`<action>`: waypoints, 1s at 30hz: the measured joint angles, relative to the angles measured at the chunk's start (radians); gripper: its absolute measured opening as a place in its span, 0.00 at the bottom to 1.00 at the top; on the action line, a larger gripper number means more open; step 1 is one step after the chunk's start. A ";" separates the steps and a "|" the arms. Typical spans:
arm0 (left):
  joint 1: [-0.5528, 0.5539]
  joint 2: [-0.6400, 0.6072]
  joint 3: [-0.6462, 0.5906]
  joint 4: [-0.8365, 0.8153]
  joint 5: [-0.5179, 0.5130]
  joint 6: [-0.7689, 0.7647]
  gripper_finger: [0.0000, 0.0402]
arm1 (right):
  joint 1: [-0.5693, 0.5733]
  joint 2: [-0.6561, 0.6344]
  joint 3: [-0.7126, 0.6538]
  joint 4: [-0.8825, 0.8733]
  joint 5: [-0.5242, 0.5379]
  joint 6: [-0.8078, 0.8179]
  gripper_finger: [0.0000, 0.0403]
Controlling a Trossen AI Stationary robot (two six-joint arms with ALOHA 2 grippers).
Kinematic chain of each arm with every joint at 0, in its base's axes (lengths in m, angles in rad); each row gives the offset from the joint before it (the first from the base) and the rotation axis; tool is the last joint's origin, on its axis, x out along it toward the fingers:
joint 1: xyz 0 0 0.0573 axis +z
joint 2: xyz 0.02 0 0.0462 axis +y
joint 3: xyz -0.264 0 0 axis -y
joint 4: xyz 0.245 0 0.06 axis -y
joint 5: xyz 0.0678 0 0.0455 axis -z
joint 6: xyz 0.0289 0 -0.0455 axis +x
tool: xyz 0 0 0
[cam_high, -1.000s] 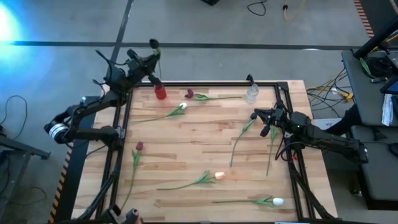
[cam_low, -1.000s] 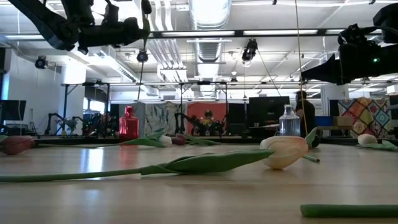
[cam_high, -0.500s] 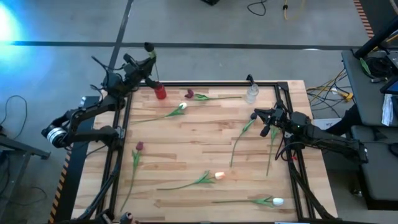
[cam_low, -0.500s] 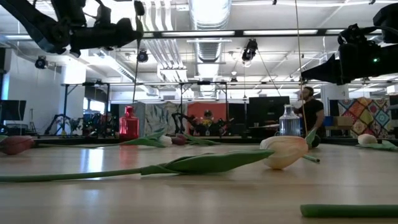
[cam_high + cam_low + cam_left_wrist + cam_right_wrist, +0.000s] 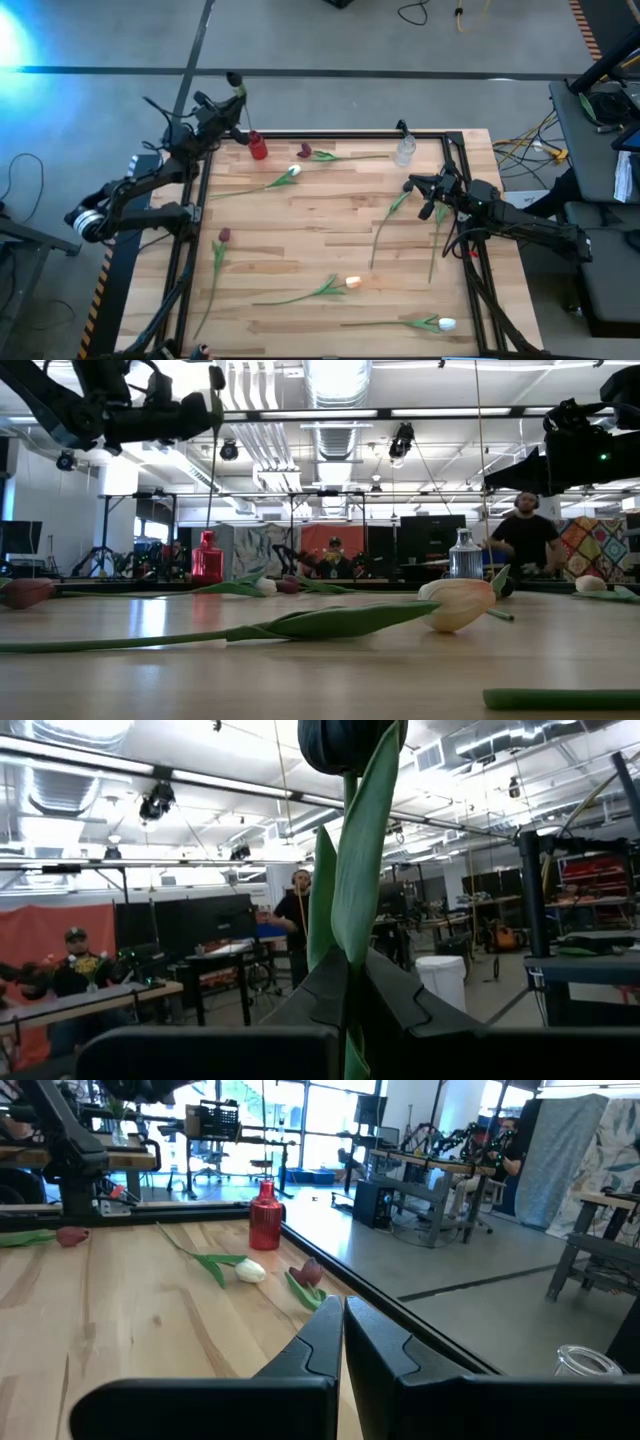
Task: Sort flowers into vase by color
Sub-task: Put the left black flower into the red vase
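Flowers are lying on the table (image 5: 300,220) in the high view: I am counting seven, with a red vase (image 5: 258,149) and a clear vase (image 5: 404,152) at the far edge, no writing legible. My left gripper (image 5: 228,112) is clenching a dark tulip (image 5: 233,78) above the red vase; my right gripper (image 5: 425,192) is hanging clenched and empty. The low view is showing a peach tulip (image 5: 458,603) nearest. In the left wrist view my fingers (image 5: 330,990) are pinching the stem.
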 joint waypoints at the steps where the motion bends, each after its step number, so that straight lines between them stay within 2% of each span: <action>1: 0.000 0.005 0.000 0.002 0.000 -0.004 0.00 | 0.000 0.000 0.000 0.000 0.000 0.000 0.02; 30: 0.006 0.034 -0.157 0.032 -0.030 -0.015 0.00 | 0.000 0.000 0.000 0.000 0.000 0.000 0.02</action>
